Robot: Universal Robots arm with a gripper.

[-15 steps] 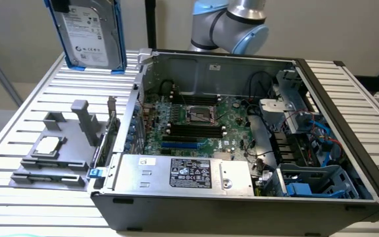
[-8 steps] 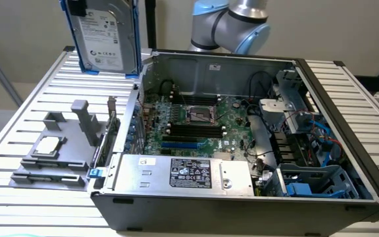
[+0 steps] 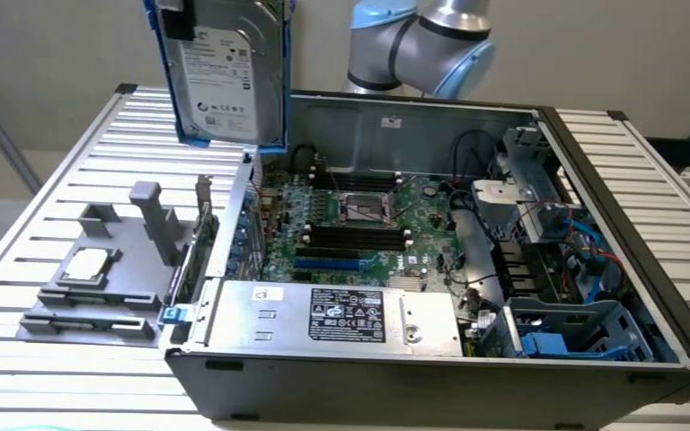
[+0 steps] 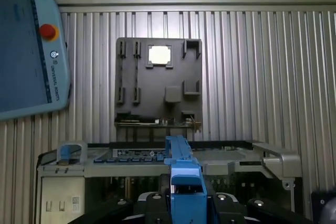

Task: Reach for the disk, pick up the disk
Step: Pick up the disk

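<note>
Gripper [image 4: 186, 203] clamps disk [image 3: 227, 76], its top cut off.

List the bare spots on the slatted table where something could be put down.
Free: slatted metal table behind the grey plastic fixture tray, and the strip at the exterior view's right of the open black computer case. Crowded: inside the case.

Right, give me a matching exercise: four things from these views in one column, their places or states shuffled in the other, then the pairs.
1. disk
2. square silver chip
3. large silver box
4. teach pendant

A. lies on the slatted table, red button on it
B. sits in the grey holder
C. lifted above the open case, on edge
D. inside the case, along its front wall

1-C, 2-B, 3-D, 4-A
</note>
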